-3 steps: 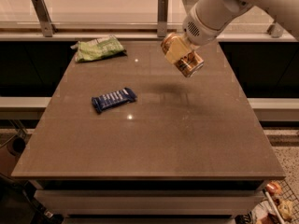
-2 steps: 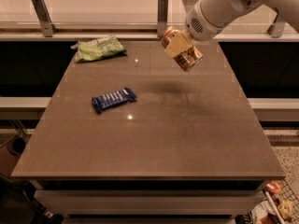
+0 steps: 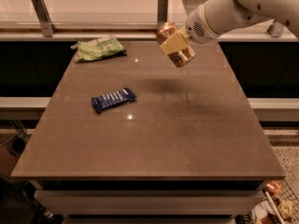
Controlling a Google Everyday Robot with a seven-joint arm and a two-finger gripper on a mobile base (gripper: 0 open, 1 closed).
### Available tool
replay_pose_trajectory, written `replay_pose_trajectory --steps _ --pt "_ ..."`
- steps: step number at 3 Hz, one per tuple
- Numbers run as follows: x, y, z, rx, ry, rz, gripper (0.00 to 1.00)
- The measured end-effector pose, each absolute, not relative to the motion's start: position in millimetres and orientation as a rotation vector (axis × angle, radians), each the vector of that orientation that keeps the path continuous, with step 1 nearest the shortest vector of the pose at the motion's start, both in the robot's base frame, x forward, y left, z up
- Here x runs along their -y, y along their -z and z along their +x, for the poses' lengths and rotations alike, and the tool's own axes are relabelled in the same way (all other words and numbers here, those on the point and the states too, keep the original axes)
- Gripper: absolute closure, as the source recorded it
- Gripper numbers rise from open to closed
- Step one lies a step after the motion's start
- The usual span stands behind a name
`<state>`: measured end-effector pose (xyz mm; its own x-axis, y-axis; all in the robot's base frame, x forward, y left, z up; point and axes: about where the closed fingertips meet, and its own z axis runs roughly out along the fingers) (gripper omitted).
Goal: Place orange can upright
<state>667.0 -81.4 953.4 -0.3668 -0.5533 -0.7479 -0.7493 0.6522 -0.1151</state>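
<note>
The orange can (image 3: 181, 56) has an orange-gold label and silver ends. It hangs tilted in the air above the far middle of the brown table (image 3: 149, 139), held well clear of the surface. My gripper (image 3: 174, 44) is shut on the can, with a pale finger (image 3: 174, 41) across its side. The white arm comes in from the upper right. The can's shadow lies on the table below it.
A blue candy bar (image 3: 113, 99) lies on the table left of centre. A green snack bag (image 3: 98, 49) lies at the far left corner. A counter with metal posts (image 3: 162, 9) runs behind the table. A basket with items (image 3: 275, 204) sits at the lower right on the floor.
My gripper has lifted the can a little higher and moved it slightly left, toward the far edge. The candy bar and the green bag have not moved.
</note>
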Motion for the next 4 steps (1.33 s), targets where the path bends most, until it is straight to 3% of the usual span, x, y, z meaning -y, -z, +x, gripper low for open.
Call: replay_pose_trajectory --steps 4 --pt "118 -904 692 -1.768 -0.552 -0.897 1.0"
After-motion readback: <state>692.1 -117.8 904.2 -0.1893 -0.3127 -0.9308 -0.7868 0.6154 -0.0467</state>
